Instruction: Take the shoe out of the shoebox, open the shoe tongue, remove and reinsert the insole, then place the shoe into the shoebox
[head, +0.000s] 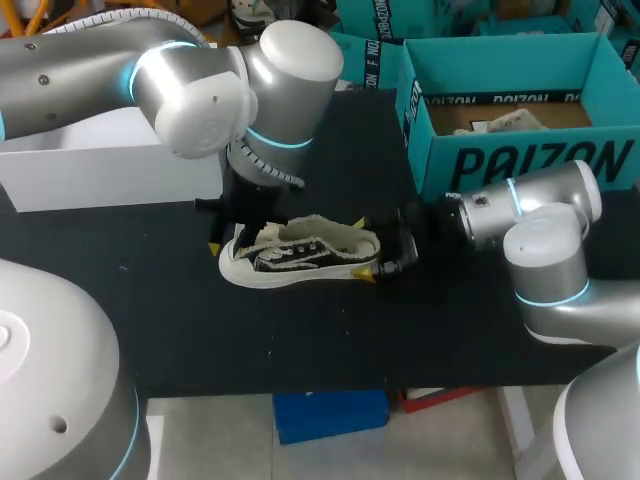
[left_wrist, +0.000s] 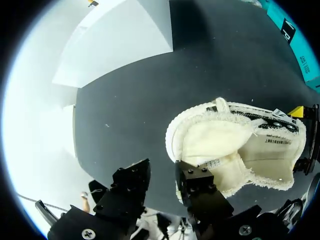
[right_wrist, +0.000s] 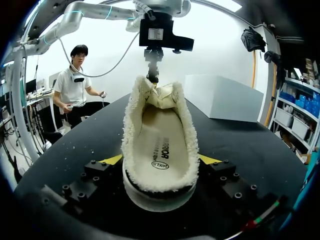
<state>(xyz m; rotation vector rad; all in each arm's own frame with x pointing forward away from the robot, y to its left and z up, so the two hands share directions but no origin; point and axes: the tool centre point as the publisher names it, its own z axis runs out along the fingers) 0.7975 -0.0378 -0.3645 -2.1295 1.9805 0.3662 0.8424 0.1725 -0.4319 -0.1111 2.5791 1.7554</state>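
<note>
Shoe (right_wrist: 159, 145) heel sits clamped between my right gripper (right_wrist: 161, 161) tips (both sides touching); left gripper (left_wrist: 161, 182) gapes empty, one finger against the fleece rim.

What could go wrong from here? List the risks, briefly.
1. The right gripper clamps only the heel of the shoe; a pull at the toe end might twist it loose.
2. The left gripper is open with one finger against the fleece, so it could catch lining instead of the insole.
3. The shoebox stands close behind the right arm; swinging back may knock it.
</note>
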